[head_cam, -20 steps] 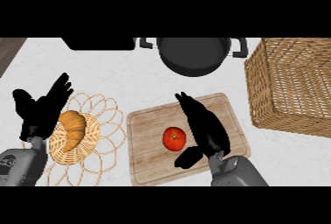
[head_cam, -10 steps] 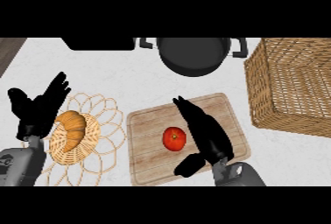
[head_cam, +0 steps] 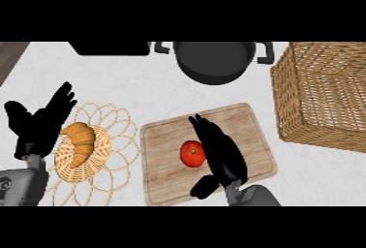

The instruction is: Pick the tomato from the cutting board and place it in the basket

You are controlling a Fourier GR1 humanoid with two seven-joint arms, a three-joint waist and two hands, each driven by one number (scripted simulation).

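Observation:
A red tomato point(head_cam: 190, 153) lies near the middle of the wooden cutting board point(head_cam: 166, 140). My right hand point(head_cam: 223, 157) hangs over the board just right of the tomato, fingers straight and pointing up-left, thumb low near the board's front edge. It touches or nearly touches the tomato's right side and holds nothing. The large wicker basket point(head_cam: 323, 97) stands at the right edge of the counter. My left hand point(head_cam: 39, 126) rests open at the far left, fingers up.
A flat wire-and-wicker trivet point(head_cam: 93, 145) with a croissant point(head_cam: 80, 140) on it lies left of the board. A dark pot point(head_cam: 214, 60) with two handles stands at the back, beside a black object point(head_cam: 111, 47).
My right hand has slid a little left and toward the front, closing on the tomato's right side. The tomato has stayed put and my left hand has drifted a little left.

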